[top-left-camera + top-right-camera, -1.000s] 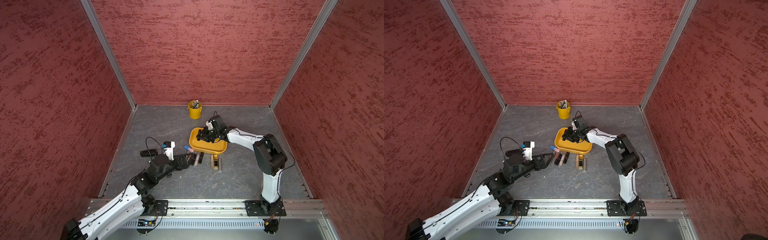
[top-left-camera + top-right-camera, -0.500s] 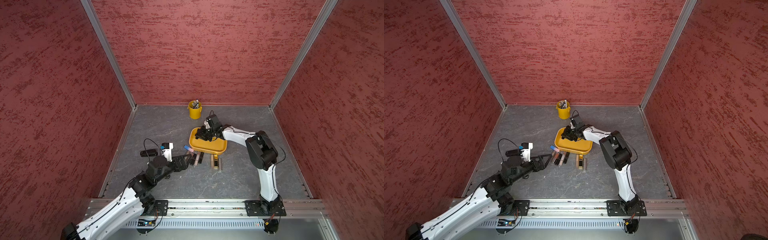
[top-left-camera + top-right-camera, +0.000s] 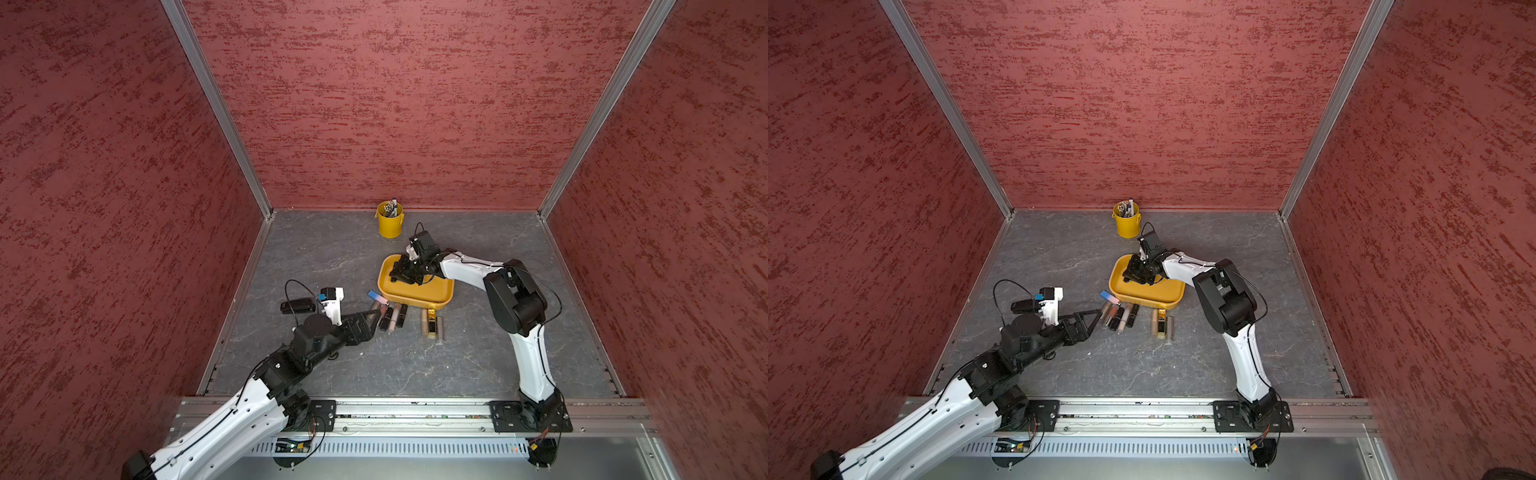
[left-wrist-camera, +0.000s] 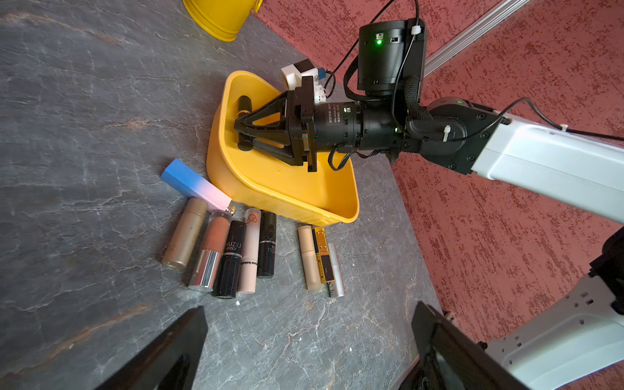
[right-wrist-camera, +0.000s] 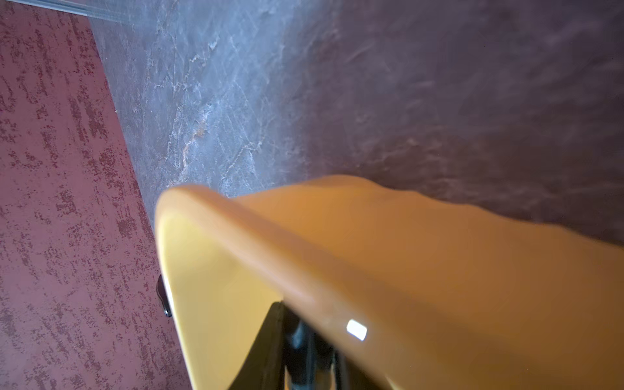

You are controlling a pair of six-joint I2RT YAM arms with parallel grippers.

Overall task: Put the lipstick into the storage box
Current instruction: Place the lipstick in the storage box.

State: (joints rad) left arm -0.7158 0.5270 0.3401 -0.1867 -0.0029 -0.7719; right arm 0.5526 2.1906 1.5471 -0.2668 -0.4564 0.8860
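Observation:
The storage box (image 3: 415, 297) (image 3: 1150, 301) is a shallow yellow-orange tray on the grey floor. My right gripper (image 3: 395, 276) (image 4: 240, 126) reaches down inside it, shut on a black lipstick (image 4: 243, 104) with a gold band, held crosswise near the box's bottom. The lower right of the right wrist view is filled by the box's blurred wall (image 5: 405, 253). My left gripper (image 3: 372, 316) (image 4: 307, 344) stands open and empty just short of a row of several lipsticks (image 4: 233, 250) lying in front of the box.
A group of three more tubes (image 4: 320, 260) lies by the box's front corner, and a blue-pink carton (image 4: 194, 184) leans against its side. A yellow bucket (image 3: 390, 220) with pens stands at the back wall. A black oblong object (image 3: 297, 306) lies left.
The right arm's elbow has swung left and its gripper has shifted slightly left and lower inside the box, still holding the lipstick. The left arm has barely moved.

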